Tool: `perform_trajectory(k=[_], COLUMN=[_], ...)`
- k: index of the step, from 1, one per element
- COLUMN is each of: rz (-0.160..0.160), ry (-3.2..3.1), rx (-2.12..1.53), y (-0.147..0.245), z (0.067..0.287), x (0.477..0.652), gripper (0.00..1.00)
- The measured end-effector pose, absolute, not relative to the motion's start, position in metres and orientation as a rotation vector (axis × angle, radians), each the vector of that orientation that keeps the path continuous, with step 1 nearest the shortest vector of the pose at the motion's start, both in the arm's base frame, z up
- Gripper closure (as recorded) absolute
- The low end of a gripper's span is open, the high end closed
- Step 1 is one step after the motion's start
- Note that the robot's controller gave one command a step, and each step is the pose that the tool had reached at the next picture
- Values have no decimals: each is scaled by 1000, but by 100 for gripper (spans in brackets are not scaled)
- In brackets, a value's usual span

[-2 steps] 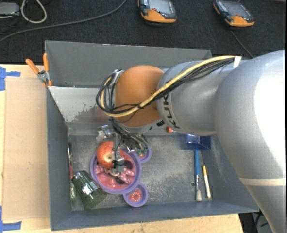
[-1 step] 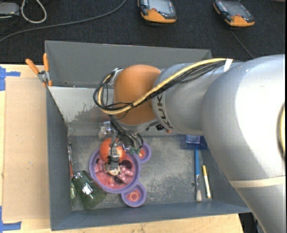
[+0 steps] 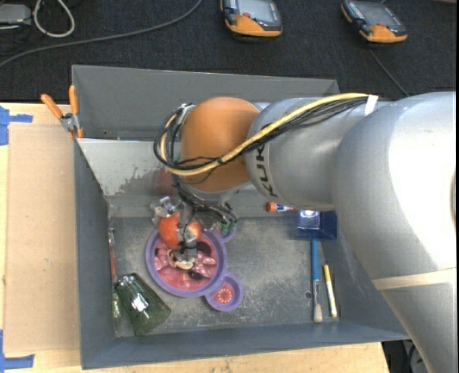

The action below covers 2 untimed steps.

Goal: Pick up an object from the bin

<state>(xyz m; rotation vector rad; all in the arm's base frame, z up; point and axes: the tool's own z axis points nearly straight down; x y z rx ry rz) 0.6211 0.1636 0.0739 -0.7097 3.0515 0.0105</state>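
The arm (image 3: 400, 193) is thick, rounded silver-grey links, one crossed by a pale band (image 3: 415, 278), with dark lettering (image 3: 258, 176) near the wrist. A glossy orange dome cover (image 3: 213, 142) caps the wrist; black and yellow cables (image 3: 307, 115) loop beside it. The gripper (image 3: 187, 239) seems dark metal, its detail unclear.

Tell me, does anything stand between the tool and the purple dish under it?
Nothing visible does. The tool hangs right over the purple dish; pink pieces lie in it and an orange ball sits at its rim.
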Motion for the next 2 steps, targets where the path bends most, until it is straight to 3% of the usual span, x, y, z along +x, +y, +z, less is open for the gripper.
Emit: perform_trajectory(k=[2], rz=[12], ry=[3052], rx=[-705], y=[163], z=[78], x=[621], gripper=[100])
